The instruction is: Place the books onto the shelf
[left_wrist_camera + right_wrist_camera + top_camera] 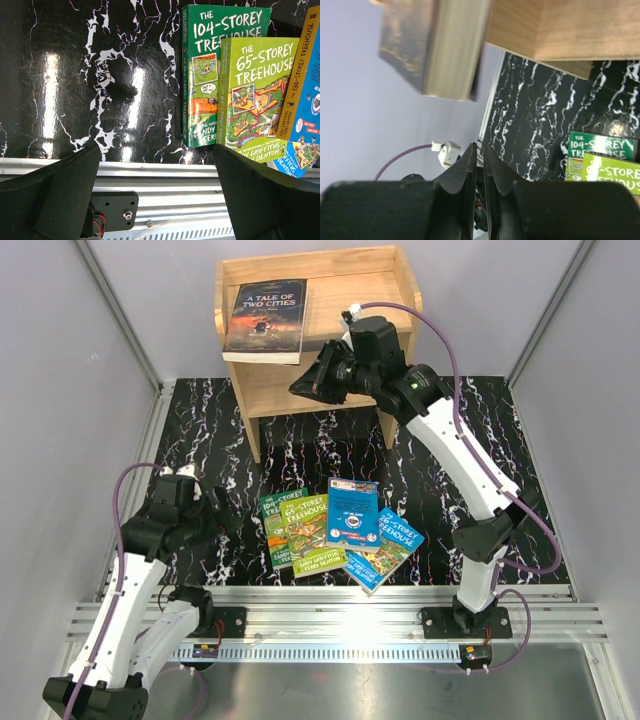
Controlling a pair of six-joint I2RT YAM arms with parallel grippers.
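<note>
The black marbled desk (200,440) carries a pale wooden shelf (370,285) at the back. The dark Tale of Two Cities book (265,320) lies flat on its top tier, one corner overhanging. Four other books (352,512) lie fanned near the arms. The right hand (481,150), fingers nearly together on nothing, hangs before the shelf. The left hand (156,150) gapes wide beside the fan, seemingly ready to pick.
</note>
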